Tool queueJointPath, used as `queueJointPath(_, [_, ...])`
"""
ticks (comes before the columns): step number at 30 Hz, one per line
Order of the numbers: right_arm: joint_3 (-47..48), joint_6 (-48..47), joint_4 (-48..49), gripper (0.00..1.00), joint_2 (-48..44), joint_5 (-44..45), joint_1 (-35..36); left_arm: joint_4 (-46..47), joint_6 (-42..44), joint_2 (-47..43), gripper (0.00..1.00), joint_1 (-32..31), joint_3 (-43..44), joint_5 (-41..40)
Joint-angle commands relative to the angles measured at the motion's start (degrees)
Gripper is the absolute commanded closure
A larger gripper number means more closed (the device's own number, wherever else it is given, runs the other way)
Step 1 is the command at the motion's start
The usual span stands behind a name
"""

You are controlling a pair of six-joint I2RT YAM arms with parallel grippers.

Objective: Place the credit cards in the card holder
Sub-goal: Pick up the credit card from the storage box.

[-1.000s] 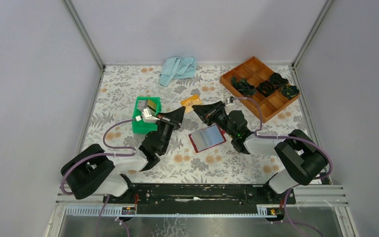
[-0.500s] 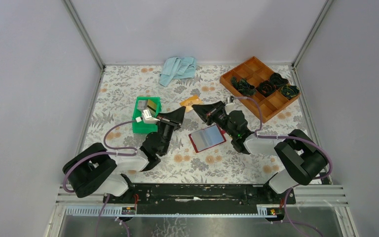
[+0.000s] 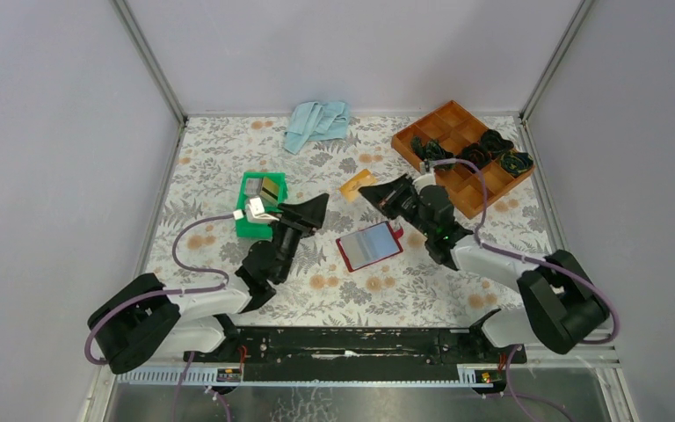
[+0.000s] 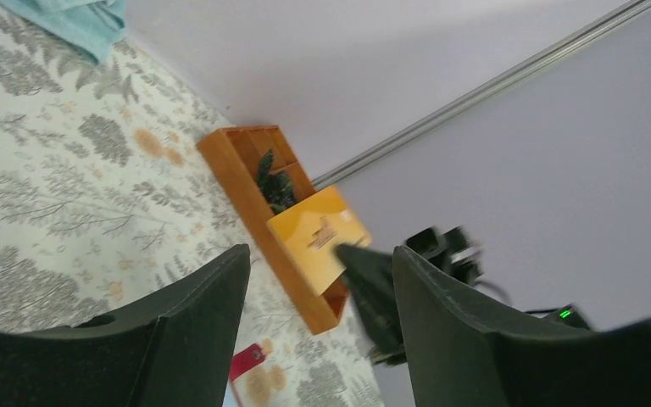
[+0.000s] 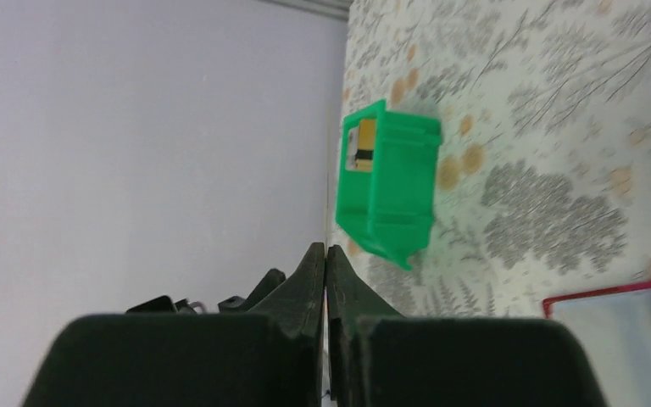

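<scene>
A gold credit card [image 3: 358, 185] hangs in the air, pinched at one end by my right gripper [image 3: 371, 192], which is shut on it. In the left wrist view the same credit card [image 4: 318, 236] shows tilted beyond my left gripper [image 4: 320, 251], whose jaws stand wide apart with nothing between them. My left gripper [image 3: 316, 205] is a little left of the card. The card holder [image 3: 369, 245] lies open on the table, pale blue inside with a red border. More credit cards [image 3: 270, 187] stand in the green bin [image 3: 255, 220]. My right gripper [image 5: 325, 251] has its jaws pressed together.
An orange compartment tray [image 3: 495, 178] with dark tangled items sits at the back right. A blue cloth [image 3: 316, 121] lies at the back. The green bin [image 5: 390, 182] stands close to the left arm. The table has a flowered cover.
My left gripper has opened and let go of the gold card. The right gripper has shut on the card and carried it a little to the right and back.
</scene>
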Motion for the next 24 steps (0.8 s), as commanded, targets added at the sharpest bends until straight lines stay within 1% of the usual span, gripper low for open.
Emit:
queueJointPath(1, [6.7, -16.9, -17.1, 1.00, -5.9, -3.6, -4.5, -11.0, 3.0, -1.5, 0.30, -0.3, 0.0, 2.0])
queueJointPath(4, [13.2, -28.2, -30.6, 1.00, -6.5, -6.5, -6.7, -19.2, 2.2, -2.2, 0.31, -0.3, 1.6, 4.4])
queueJointPath(6, [17.0, -33.6, -38.4, 1.00, -5.9, -8.8, -7.4, -23.4, 1.5, -2.1, 0.34, -0.4, 2.5, 6.6])
queueJointPath(10, [20.8, -42.2, -49.5, 1.00, -5.1, -12.0, -8.4, -33.0, 0.4, -0.8, 0.38, -0.9, 5.2, 11.3])
queueJointPath(15, [21.4, -48.5, -57.9, 1.00, -5.8, -14.1, -8.9, -39.9, -2.1, 2.8, 0.40, -1.4, 7.5, 17.6])
queueJointPath(18, [20.6, -50.5, -61.1, 1.00, -6.3, -14.7, -8.9, -41.0, -3.5, 5.5, 0.41, -2.5, 8.5, 20.0])
queueJointPath(24, [17.4, -52.3, -62.8, 1.00, -7.5, -14.7, -8.9, -40.4, -5.6, 10.2, 0.42, -5.9, 9.6, 20.9])
